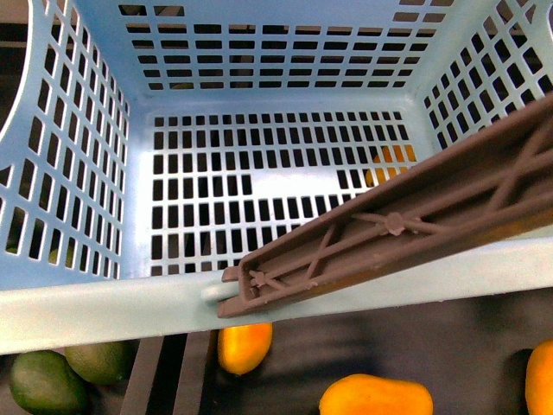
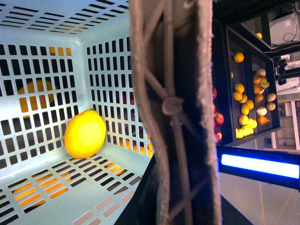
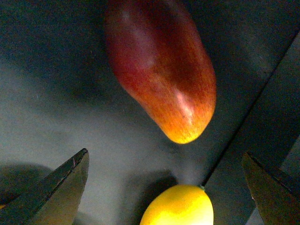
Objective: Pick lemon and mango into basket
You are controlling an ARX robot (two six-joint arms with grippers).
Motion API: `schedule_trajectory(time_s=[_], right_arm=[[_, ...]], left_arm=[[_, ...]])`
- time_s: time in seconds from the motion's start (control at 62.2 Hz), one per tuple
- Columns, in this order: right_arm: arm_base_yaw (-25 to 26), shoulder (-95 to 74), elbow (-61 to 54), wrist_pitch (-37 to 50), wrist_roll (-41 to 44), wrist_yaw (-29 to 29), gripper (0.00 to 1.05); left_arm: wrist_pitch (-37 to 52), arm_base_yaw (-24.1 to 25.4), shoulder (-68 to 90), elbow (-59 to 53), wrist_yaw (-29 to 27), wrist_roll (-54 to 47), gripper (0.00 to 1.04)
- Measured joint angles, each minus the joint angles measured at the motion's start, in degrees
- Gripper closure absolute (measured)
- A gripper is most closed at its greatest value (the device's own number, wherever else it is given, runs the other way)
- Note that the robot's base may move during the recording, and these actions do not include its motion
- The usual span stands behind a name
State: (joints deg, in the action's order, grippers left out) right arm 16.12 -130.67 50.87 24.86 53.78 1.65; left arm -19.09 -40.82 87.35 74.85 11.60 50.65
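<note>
The pale teal basket (image 1: pixel 60 311) fills the front view, its brown hoop handle (image 1: pixel 406 220) lying slantwise across it. In the left wrist view my left gripper (image 2: pixel 171 211) is shut on that handle (image 2: pixel 173 93). The glossy yellow lemon (image 2: pixel 85 133) rests inside on the slotted floor, against a wall. In the right wrist view the mango (image 3: pixel 159 65), deep red fading to orange-yellow at its tip, lies on a dark surface. My right gripper (image 3: pixel 165 154) hangs open above that surface, just short of the mango, holding nothing.
A plain yellow fruit (image 3: pixel 178 208) lies between the right gripper's open fingers. Below the basket's near rim are orange-yellow fruits (image 1: pixel 244 346) (image 1: pixel 376 398) and dark green ones (image 1: pixel 43 380). Shelves of mixed fruit (image 2: pixel 246 108) stand beyond the basket.
</note>
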Motion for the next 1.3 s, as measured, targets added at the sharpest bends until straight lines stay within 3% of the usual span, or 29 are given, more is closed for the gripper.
schedule_trajectory(time_s=[0.482, 0.755, 0.997, 1.302], right_arm=[[-1.9, -10.2, 15.9, -8.2, -2.7, -1.3, 0.09], [-1.9, -14.5, 19.3, -9.2, -6.3, -1.9, 0.09], [-1.3, -14.9, 18.0, -7.2, -10.4, -3.8, 0.40], [2.1, -8.0, 9.5, -1.0, -19.4, -10.2, 0.45]], left_arm=[[0.0, 0.0, 0.0, 0.0, 0.0, 0.0, 1.00], [0.0, 0.0, 0.0, 0.0, 0.0, 0.0, 1.00], [0.0, 0.0, 0.0, 0.0, 0.0, 0.0, 1.00], [0.0, 0.0, 0.0, 0.0, 0.0, 0.0, 1.00]])
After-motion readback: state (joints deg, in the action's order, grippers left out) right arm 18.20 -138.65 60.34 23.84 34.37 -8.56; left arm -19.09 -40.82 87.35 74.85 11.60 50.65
